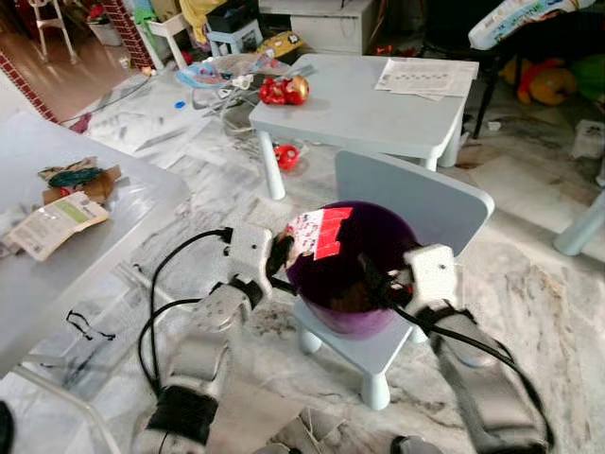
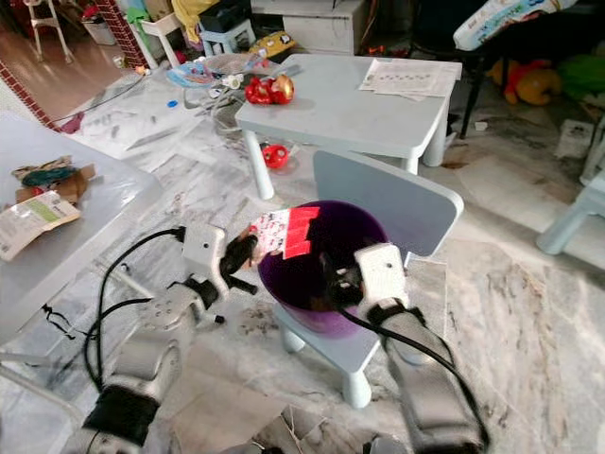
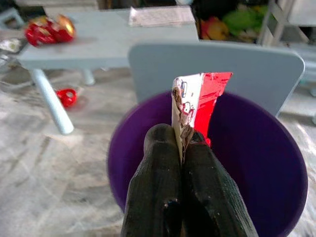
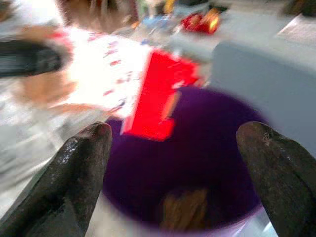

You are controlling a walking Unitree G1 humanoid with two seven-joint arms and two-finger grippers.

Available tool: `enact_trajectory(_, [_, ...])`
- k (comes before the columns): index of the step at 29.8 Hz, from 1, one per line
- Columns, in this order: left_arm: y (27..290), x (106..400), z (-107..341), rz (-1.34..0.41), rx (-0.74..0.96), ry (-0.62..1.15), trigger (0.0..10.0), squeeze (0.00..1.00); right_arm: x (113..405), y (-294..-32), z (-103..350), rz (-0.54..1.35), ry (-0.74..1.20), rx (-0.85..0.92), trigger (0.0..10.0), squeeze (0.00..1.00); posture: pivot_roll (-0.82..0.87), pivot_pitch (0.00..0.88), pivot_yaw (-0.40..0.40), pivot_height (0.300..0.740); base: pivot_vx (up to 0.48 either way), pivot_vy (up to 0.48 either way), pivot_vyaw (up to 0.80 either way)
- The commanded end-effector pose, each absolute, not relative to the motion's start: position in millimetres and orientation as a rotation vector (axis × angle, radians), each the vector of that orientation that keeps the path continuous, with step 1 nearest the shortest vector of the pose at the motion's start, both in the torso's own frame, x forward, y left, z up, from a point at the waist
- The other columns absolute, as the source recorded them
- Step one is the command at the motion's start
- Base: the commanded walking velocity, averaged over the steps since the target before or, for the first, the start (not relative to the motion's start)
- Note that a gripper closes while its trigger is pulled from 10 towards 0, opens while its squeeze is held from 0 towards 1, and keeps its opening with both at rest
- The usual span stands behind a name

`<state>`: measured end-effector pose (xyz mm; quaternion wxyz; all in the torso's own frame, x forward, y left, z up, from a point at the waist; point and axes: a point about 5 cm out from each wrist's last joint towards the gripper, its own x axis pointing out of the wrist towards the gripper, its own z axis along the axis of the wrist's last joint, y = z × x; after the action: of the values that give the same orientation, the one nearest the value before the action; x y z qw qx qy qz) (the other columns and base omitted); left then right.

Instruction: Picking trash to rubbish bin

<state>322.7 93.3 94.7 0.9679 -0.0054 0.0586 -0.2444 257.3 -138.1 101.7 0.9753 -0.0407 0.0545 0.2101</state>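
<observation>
Left wrist view gives you the plainest reading: your left claw (image 3: 183, 143) is pinched tight on the bottom edge of the wrapper (image 3: 197, 101), a red and white packet that stands up from the fingers directly over the mouth of the bin (image 3: 256, 163). Holding it by one edge keeps the fingers outside the rim, so the wrapper should drop straight in once you let go.

From the head views, the bin is a purple bucket sitting on the seat of a small pale chair (image 1: 425, 194), which raises it to an easy height for both arms. Your left claw comes at the bin from its left rim, with the wrapper (image 1: 319, 232) hanging over the near-left edge rather than the centre. Your right claw (image 4: 177, 148) is spread wide, holding nothing, its fingers poised just above the bin's right side; I judge it is there to steady or stand by. Something brownish already lies at the bottom of the bin.

More litter waits on the surface (image 1: 142, 194) well left of the bin.
</observation>
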Motion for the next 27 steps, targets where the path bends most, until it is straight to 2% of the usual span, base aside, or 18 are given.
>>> enact_trajectory(1, [90,325,90,-0.511,0.003,0.131,10.0,0.0,249,-127,111,0.523,0.125,-0.057,10.0,1.0,-0.14,0.136,0.202,0.74,0.0,0.0,0.0])
enact_trajectory(6, [84,335,81,-0.503,0.029,0.167,10.0,0.0,226,-129,119,0.658,0.251,-0.052,10.0,1.0,-0.17,0.139,0.205,0.74,0.0,0.0,0.0])
enact_trajectory(9, [86,339,76,-0.473,0.039,0.187,10.0,0.0,223,-130,122,0.66,0.305,-0.019,10.0,1.0,-0.17,0.141,0.205,0.74,0.0,0.0,0.0])
enact_trajectory(10, [87,341,75,-0.462,0.038,0.188,10.0,0.04,220,-129,124,0.667,0.329,0.001,10.0,1.0,-0.17,0.143,0.205,0.74,0.0,0.0,0.0])
enact_trajectory(11, [89,341,73,-0.446,0.039,0.196,10.0,1.0,219,-127,124,0.68,0.345,0.01,10.0,1.0,-0.17,0.143,0.205,0.74,0.0,0.0,0.0])
enact_trajectory(17, [91,339,62,-0.396,0.039,0.236,10.0,1.0,207,-119,121,0.754,0.416,0.033,10.0,1.0,-0.19,0.147,0.21,0.74,0.0,0.0,0.0])
enact_trajectory(27, [82,340,61,-0.376,0.039,0.228,10.0,1.0,201,-116,120,0.749,0.493,0.037,10.0,1.0,-0.2,0.15,0.215,0.74,0.0,0.0,0.0])
